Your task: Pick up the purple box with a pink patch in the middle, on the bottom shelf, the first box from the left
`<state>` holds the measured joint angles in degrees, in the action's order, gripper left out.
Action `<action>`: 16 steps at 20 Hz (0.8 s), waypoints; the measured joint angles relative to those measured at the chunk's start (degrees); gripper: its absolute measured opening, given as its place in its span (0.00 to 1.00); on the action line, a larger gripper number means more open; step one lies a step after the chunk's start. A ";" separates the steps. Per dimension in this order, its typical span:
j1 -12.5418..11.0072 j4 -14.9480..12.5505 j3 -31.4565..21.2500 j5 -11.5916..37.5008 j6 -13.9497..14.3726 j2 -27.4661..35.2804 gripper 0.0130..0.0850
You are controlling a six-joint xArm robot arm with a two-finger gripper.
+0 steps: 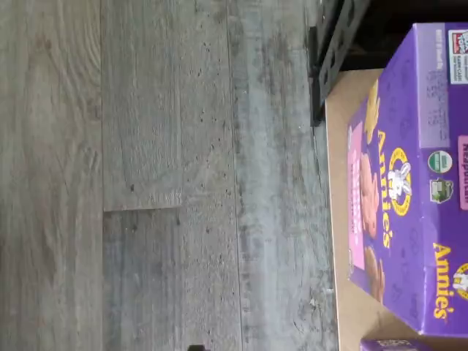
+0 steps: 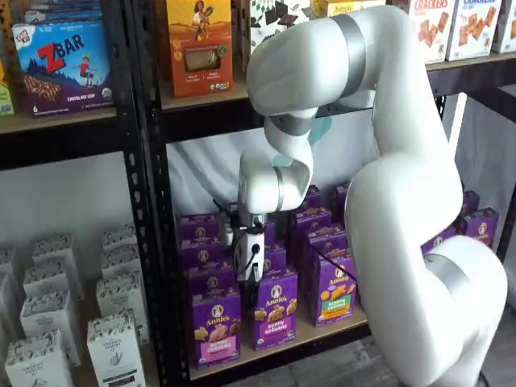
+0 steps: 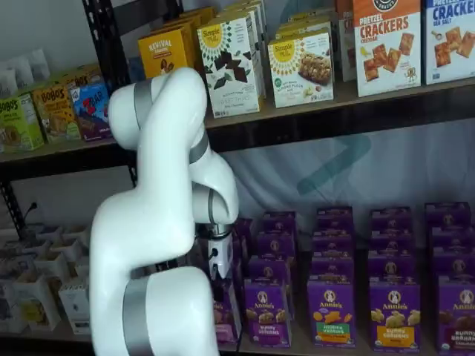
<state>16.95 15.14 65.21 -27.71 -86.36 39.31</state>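
Hovering above the purple box point(image 2: 215, 326), my jaws' state unclear, I risk bumping its neighbour point(image 2: 275, 317) when descending.

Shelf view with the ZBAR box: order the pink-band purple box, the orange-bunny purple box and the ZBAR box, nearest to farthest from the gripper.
1. The purple box, just below the gripper, front left.
2. The orange-bunny box, to its right.
3. The ZBAR box, upper left shelf, farthest.

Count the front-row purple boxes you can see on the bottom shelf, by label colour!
Pink-label box: 1
Purple-label box: 1
Orange-bunny box: 1
Total: 3. The arm hides any others.
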 joint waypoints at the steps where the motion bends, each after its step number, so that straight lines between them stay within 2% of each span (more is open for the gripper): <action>1: 0.04 0.43 -0.23 0.34 -0.38 -0.18 1.00; 11: 0.75 2.44 -1.95 1.83 -1.38 -2.92 1.00; 16: 1.74 7.07 -2.35 6.09 -4.76 -2.59 1.00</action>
<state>18.69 22.21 62.86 -21.63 -91.12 36.72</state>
